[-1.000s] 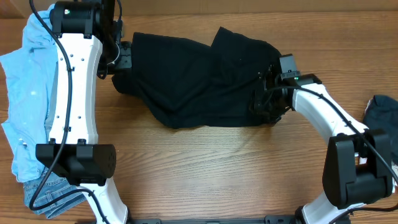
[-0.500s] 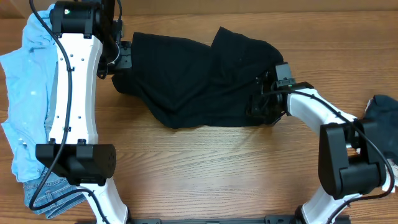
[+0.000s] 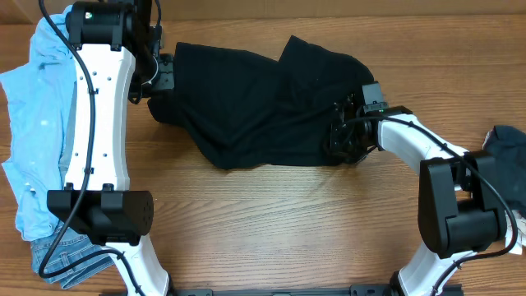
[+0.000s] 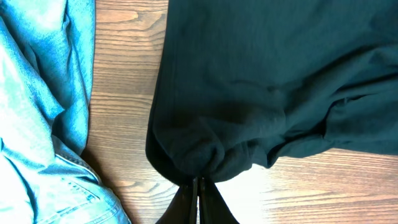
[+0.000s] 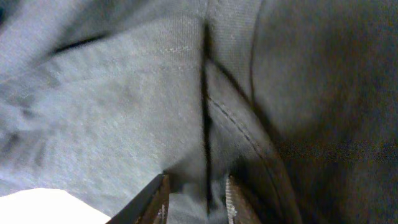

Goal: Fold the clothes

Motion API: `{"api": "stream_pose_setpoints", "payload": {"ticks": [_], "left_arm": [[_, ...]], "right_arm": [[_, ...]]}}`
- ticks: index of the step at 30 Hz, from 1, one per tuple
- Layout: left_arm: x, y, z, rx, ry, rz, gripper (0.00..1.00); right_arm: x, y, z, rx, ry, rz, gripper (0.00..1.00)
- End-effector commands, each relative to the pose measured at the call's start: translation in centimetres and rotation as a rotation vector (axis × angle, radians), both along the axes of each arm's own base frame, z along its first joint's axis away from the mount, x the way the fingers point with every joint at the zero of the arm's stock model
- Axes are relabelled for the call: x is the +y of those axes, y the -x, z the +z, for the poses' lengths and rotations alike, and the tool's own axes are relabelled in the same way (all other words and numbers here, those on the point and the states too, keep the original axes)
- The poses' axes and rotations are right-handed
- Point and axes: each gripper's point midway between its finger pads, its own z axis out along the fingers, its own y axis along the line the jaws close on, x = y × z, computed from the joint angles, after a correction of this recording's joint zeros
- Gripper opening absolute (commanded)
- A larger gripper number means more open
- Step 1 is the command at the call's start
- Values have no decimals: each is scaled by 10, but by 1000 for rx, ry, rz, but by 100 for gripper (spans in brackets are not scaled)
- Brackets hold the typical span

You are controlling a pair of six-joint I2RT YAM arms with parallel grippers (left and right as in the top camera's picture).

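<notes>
Jaws of my left gripper (image 4: 198, 190) were pinched shut on the T-shirt (image 3: 263, 107) at its left edge; that end was held up off the table (image 3: 288, 222). My right gripper (image 5: 194, 199) straddled its right hem, grip unclear. I judged it best to bite the seam fully, then lift both ends level.

Bare table (image 3: 288, 222) lies open below the black T-shirt (image 3: 246, 107) (the light blue shirt (image 3: 33, 148) crowds the left edge).

T-shirt (image 3: 263, 107) spread across the far middle of the table (image 3: 288, 222), between the left gripper (image 3: 164, 78) at its left edge and the right gripper (image 3: 339, 136) at its right edge. Shirt (image 3: 33, 148) lies to its left, along the table's left side; jeans (image 3: 57, 255) lie at the front left, partly beneath the shirt.
</notes>
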Motion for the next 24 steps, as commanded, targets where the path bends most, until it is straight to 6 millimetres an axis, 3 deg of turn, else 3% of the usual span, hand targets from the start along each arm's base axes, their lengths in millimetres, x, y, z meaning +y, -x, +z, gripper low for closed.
{"api": "stream_pose_setpoints", "payload": {"ticks": [1,17,24], "left_arm": [[0,-2,-4,11,-8,-13,4],[0,-2,-4,11,-8,-14,4],[0,-2,-4,10,-8,-14,4]], "right_arm": [[-6,-15,21,-53,47,-7,35],[12,-9,26,-40,-20,31,34],[9,-12,24,-50,2,24,34]]}}
